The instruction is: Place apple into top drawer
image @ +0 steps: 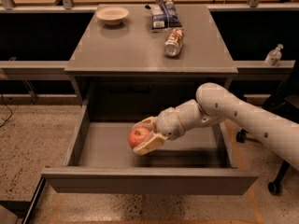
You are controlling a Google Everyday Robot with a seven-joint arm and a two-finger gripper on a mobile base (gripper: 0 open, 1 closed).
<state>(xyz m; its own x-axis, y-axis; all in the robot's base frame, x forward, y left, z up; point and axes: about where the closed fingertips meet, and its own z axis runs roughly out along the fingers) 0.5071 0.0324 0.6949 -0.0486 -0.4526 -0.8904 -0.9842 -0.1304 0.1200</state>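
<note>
Claw [145, 137] starts releasing apple [137, 137] over drawer [149, 181]; can [172, 43] beyond.

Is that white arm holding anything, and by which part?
The pincer, above the open top drawer, is starting to open round the apple, one finger over it and one under.

hand [141, 137] over open top drawer [149, 181]: cream shell, plastic-looking, smooth, matt, starting to open round apple [137, 136], skin smooth, slight sheen. drawer and tabletop [131, 50] grey, matt, flat finish. can [173, 42] shiny metal. bowl [112, 15] matt cream. floor [32, 139] speckled, rough-ish.
</note>
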